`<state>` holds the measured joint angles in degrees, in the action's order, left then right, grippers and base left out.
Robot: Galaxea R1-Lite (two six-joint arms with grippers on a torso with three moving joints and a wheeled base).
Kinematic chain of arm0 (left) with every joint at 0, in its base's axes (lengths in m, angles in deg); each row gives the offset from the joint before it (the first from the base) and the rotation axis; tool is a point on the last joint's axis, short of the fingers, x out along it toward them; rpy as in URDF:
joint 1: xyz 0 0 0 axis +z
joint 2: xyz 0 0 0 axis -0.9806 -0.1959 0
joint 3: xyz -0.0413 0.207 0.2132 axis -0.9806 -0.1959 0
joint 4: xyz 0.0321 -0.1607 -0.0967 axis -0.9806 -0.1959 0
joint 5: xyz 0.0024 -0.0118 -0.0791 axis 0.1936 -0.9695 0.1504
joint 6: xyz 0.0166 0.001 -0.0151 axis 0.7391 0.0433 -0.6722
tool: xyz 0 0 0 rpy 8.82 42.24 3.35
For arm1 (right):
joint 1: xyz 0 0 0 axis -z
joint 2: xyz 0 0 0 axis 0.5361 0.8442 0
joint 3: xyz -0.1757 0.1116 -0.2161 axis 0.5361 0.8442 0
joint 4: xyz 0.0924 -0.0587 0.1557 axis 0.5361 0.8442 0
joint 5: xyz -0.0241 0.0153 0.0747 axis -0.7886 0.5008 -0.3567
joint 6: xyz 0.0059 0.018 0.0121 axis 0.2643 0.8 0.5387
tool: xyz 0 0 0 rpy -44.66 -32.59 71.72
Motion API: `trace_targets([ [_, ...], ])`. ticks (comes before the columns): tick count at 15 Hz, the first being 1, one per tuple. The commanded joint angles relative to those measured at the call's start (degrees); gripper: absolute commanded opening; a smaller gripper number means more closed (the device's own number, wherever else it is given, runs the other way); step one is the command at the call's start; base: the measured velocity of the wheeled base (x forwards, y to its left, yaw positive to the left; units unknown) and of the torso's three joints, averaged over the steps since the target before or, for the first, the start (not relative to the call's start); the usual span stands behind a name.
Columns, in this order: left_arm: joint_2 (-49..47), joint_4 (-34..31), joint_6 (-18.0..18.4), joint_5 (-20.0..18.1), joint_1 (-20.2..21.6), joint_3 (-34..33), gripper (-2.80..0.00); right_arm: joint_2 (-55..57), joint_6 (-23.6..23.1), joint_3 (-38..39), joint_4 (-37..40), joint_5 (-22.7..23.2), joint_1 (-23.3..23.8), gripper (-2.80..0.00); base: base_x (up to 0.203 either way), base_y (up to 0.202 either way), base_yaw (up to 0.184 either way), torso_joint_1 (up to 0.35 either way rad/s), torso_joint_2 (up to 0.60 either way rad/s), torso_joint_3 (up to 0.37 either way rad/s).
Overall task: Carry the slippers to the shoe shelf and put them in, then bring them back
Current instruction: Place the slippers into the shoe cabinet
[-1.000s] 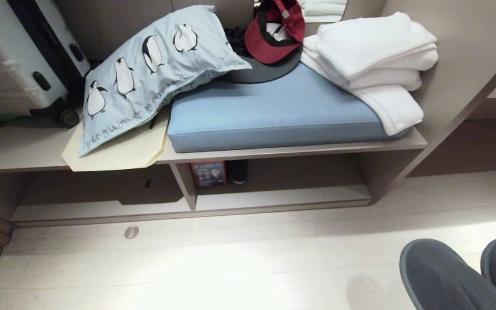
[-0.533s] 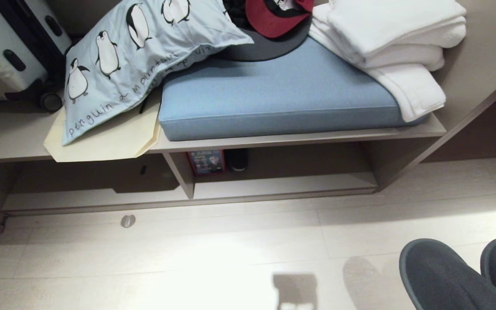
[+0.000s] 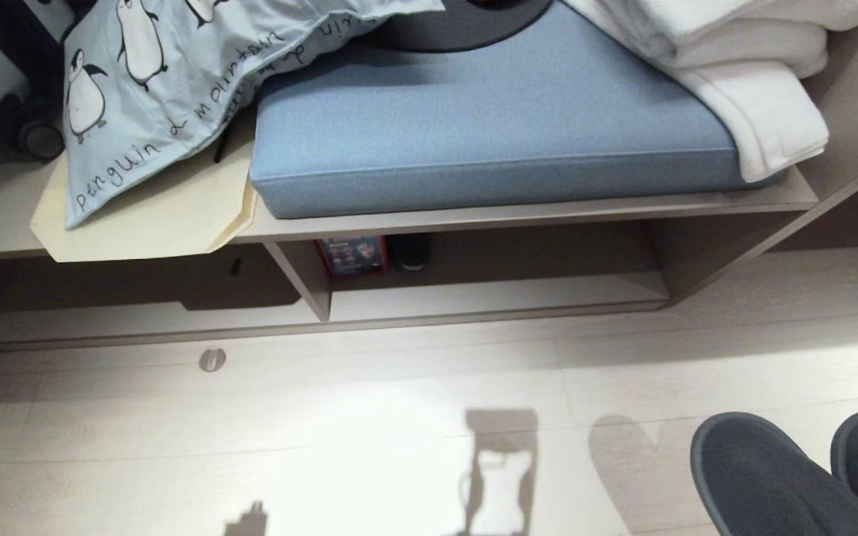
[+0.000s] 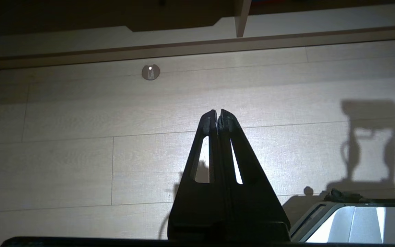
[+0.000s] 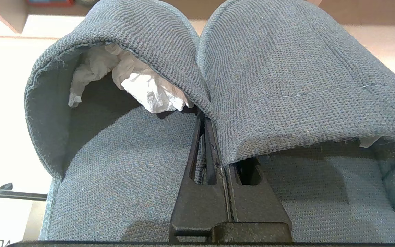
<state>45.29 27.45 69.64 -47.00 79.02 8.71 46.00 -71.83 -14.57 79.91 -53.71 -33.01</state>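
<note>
**Two slippers pinched in one pincer, near the shoe shelf**

The right pincer (image 5: 208, 120) is squeezed tight on the two soft dark grey fabric slippers (image 5: 218, 103), pinching their inner edges together. One slipper sits on each side of the pincer, and their round toes stick out past its tips. White crumpled paper (image 5: 139, 82) is stuffed inside one slipper.

Ahead of the slippers, across the pale wood floor (image 3: 325, 432), is the low grey-brown wooden shoe shelf (image 3: 488, 305). It has two openings with one slanted board between them. At the back sit one small red box (image 3: 351, 255) and one small black round thing (image 3: 410, 251). Nothing lies on the floor between the slippers and the shelf, only one small round metal disc (image 3: 211, 359) off to the side.

On top lie one flat blue cushion (image 3: 488, 126), one penguin pillow (image 3: 176, 82) and a pile of white towels (image 3: 757, 74).

The left pincer (image 4: 217, 115) hangs over the floor, tips together, holding nothing.

Since a second ago the whole view has tipped down. The red cap is out of sight now, and more floor shows.
</note>
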Motion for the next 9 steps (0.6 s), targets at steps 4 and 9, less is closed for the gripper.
trace_targets([
  [4, 0.0, 0.0, 0.0, 0.0, 0.0, 0.0, -2.80, 0.1, -0.1, 0.1, 0.0, 0.0, 0.0, -2.80, 0.000, 0.000, 0.000, -0.001, 0.00, -0.196],
  [9, 0.0, 0.0, 0.0, 0.0, 0.0, 0.0, -2.80, 0.1, 0.0, 0.1, 0.0, 0.0, 0.0, -2.80, 0.000, 0.000, 0.000, 0.001, 0.00, -0.195],
])
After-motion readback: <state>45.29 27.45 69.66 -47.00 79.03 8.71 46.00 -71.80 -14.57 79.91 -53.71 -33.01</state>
